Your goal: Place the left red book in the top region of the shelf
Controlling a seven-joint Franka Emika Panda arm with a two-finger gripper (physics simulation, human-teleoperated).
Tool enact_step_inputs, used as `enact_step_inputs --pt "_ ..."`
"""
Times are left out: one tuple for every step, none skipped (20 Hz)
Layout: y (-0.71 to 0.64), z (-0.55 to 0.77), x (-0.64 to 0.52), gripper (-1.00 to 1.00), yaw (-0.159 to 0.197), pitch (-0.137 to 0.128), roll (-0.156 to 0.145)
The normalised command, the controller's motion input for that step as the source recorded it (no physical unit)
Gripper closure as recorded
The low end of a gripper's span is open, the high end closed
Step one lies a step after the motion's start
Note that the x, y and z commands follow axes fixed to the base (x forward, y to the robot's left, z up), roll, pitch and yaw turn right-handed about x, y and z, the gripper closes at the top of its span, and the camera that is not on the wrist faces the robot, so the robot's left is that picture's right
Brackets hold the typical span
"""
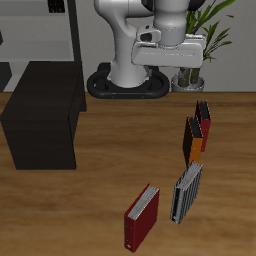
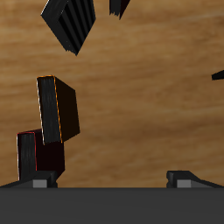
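Your claw [image 2: 114,179] stood open above the desk [image 1: 90,205], holding nothing. The left red book [image 1: 205,118] stood in the exterior frame's upper half, just behind the orange book [image 1: 192,140]. Descending off-centre, you risked clamping both.

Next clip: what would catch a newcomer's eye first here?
The matte black shelf dominates one side of the wooden table. Opposite it, books stand in two pairs: an orange book with the left red book behind it farther back, and another red book beside a grey striped book near the front edge. The gripper hangs above, holding nothing.
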Motion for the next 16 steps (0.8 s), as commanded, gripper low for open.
enact_step_inputs --pt "0.55 0.03 -0.13 -1.0 -0.103 -0.055 -0.039" --pt "0.59 -0.07 -0.13 -1.0 -0.04 -0.012 -0.021" --pt "0.62 -0.08 -0.02 -1.0 -0.065 0.025 0.075" --pt "0.57 -0.05 -0.1 -1.0 -0.025 -0.039 -0.056" --pt "0.68 -0.03 -0.04 -1.0 0.0 -0.077 -0.03" --pt "0.22 0.0 0.07 -1.0 0.016 -0.026 -0.023" --pt "-0.01 0.01 0.06 -1.0 0.0 0.0 0.0" --pt "0.66 -0.13 -0.04 -1.0 -0.208 0.084 -0.025" --pt "0.22 0.04 0.03 -1.0 0.019 -0.053 -0.025" --pt "0.55 -0.07 -0.03 -1.0 0.027 -0.062 0.112" --pt "0.43 -0.11 0.05 -1.0 -0.092 0.107 0.055" --pt "0.6 -0.12 -0.1 -1.0 -0.051 0.024 -0.036" --pt "0.57 -0.09 -0.1 -1.0 0.049 -0.047 0.091" --pt "0.38 -0.15 -0.05 -1.0 0.006 -0.01 -0.027" --pt "0.0 0.0 0.0 -1.0 0.0 0.0 0.0" --pt "0.91 -0.23 -0.18 -1.0 0.088 -0.12 0.053"
